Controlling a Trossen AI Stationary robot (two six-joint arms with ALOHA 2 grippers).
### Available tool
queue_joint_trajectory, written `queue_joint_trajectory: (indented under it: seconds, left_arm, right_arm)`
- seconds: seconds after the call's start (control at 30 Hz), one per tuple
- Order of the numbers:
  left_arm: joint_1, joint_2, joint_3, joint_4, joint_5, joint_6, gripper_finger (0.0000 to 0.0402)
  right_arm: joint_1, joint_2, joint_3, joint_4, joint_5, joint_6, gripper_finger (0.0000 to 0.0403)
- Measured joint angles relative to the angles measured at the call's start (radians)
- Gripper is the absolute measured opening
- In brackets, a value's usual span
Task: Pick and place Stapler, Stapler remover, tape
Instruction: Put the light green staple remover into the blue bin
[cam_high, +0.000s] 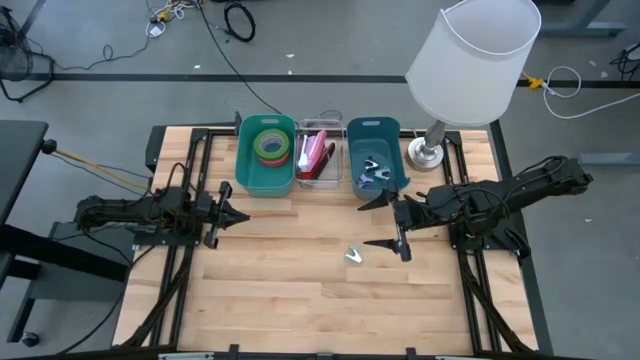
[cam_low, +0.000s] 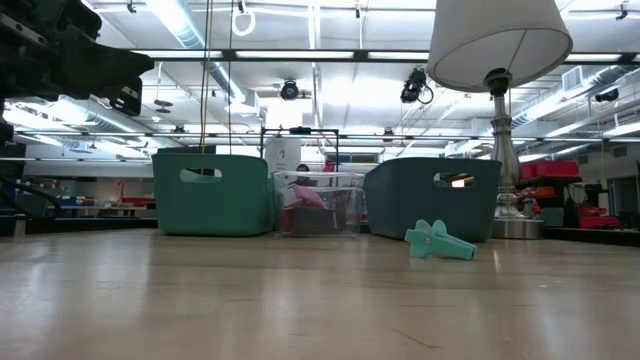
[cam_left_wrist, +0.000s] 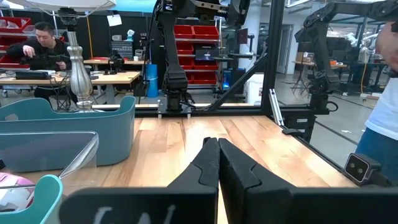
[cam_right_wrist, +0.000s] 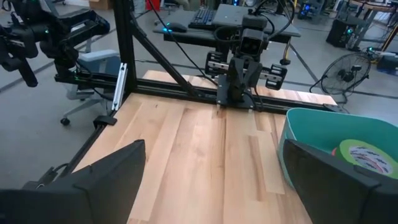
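A pale teal staple remover (cam_high: 355, 256) lies flat on the wooden table (cam_high: 300, 290), also seen in the low view as staple remover (cam_low: 440, 242). My right gripper (cam_high: 380, 222) hovers open just right of it, fingers pointing toward the table's left; nothing is between the fingers of my right gripper (cam_right_wrist: 214, 180). Rolls of tape (cam_high: 270, 146) sit in the green bin (cam_high: 248, 170). A red and pink stapler (cam_high: 316, 156) lies in the clear box (cam_high: 338, 168). My left gripper (cam_high: 236, 214) rests shut at the left, as does my left gripper (cam_left_wrist: 217, 163) in its wrist view.
A blue bin (cam_high: 392, 130) holding more staple removers (cam_high: 374, 174) stands right of the clear box, at the far edge. A lamp with a white shade (cam_high: 474, 52) stands at the far right corner. Bare wood stretches across the table's near half.
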Motion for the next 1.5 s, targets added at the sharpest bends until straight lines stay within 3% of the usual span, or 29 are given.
queue_joint_trajectory:
  seconds: [0.27,0.57,1.1,1.33,1.5]
  left_arm:
    - [0.0,0.0,0.0,0.0,0.0,0.0,0.0003]
    - [0.0,0.0,0.0,0.0,0.0,0.0,0.0003]
    - [0.0,0.0,0.0,0.0,0.0,0.0,0.0003]
    - [0.0,0.0,0.0,0.0,0.0,0.0,0.0003]
    - [0.0,0.0,0.0,0.0,0.0,0.0,0.0003]
  right_arm:
    - [0.0,0.0,0.0,-0.048,0.002,0.012,0.0379]
    - [0.0,0.058,-0.001,-0.215,0.166,0.071,0.0379]
    - [0.001,0.267,-0.001,-0.197,0.1,0.271,0.0379]
    - [0.001,0.34,0.002,-0.243,0.03,0.334,0.0379]
    - [-0.002,0.383,0.099,-0.376,0.006,0.36,0.0379]
